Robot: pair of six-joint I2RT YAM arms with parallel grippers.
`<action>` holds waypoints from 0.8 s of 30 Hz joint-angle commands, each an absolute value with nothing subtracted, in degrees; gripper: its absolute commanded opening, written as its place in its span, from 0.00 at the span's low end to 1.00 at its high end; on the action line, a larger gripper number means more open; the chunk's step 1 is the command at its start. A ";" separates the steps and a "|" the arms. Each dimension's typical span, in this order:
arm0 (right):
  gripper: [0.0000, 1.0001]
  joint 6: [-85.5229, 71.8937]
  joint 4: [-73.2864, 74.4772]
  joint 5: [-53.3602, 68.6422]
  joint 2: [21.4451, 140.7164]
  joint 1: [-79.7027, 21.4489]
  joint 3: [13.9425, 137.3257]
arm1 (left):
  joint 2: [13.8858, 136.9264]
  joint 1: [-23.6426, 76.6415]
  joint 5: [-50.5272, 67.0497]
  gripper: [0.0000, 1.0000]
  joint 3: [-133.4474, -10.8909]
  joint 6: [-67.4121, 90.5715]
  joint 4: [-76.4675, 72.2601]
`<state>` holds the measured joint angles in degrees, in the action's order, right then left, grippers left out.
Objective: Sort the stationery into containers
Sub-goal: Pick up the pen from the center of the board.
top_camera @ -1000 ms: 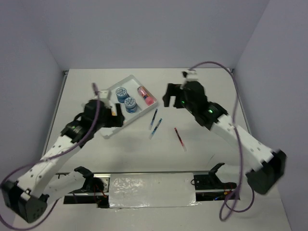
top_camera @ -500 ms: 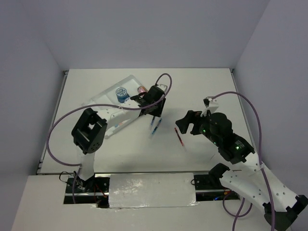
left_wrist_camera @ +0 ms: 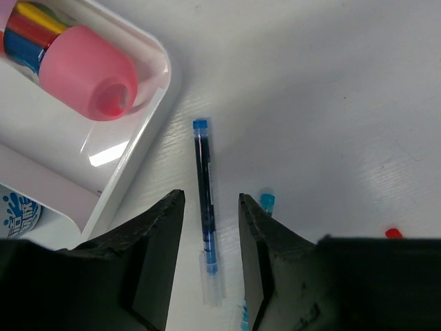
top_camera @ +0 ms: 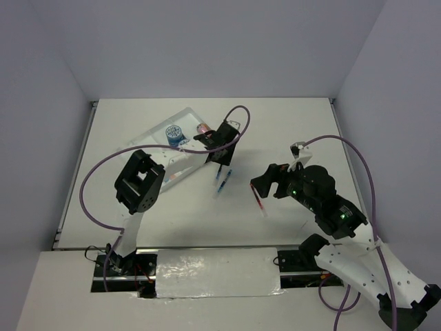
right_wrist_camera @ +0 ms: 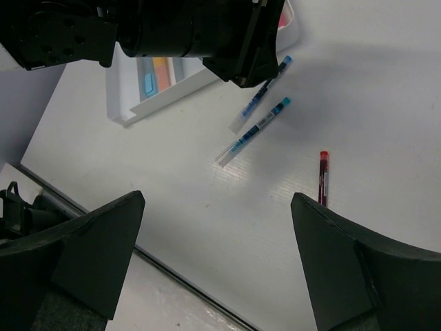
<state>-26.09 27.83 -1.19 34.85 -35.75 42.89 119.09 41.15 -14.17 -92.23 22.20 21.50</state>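
My left gripper (top_camera: 219, 163) hangs low over the table just right of the white tray (top_camera: 169, 121). In the left wrist view its jaws (left_wrist_camera: 210, 195) stand part open astride a thin dark-blue pen (left_wrist_camera: 204, 200) lying flat; neither finger touches it. A light-blue pen (left_wrist_camera: 267, 201) lies just beyond the right finger. The pink tube (left_wrist_camera: 86, 65) lies in the tray's far compartment, with a blue tub (top_camera: 174, 134) nearer the middle. My right gripper (right_wrist_camera: 217, 198) is wide open and empty above the table, with the red pen (right_wrist_camera: 322, 178) just ahead of its right finger.
In the right wrist view, a light-blue marker (right_wrist_camera: 148, 86) and an orange one (right_wrist_camera: 162, 69) lie in the tray (right_wrist_camera: 120, 103), partly under the left arm. The table's near edge (right_wrist_camera: 172, 279) runs below the right jaws.
The left arm swung off the tray to the blue pens and its jaws narrowed round the dark-blue one. The right arm came down and back to near the red pen.
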 commanded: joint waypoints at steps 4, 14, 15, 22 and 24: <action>0.95 -25.75 26.28 1.14 34.81 -35.86 41.75 | 121.11 40.61 -14.77 0.44 -90.00 20.83 20.75; 0.95 -26.19 27.51 0.27 33.40 -35.86 42.27 | 123.22 40.61 -13.18 0.31 -87.28 21.44 19.60; 0.95 -26.10 27.77 0.18 33.40 -35.95 42.36 | 123.14 40.61 -12.75 0.29 -87.01 21.45 19.43; 0.95 -25.93 28.21 0.09 32.87 -35.86 42.63 | 116.64 41.04 -10.99 0.00 -83.24 21.97 19.42; 0.95 -25.93 27.60 0.09 32.96 -35.86 42.10 | 112.09 41.22 -11.07 0.00 -82.53 21.89 20.21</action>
<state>-26.11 28.42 0.45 33.30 -35.75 41.74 118.39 40.84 -12.36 -83.99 21.32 18.04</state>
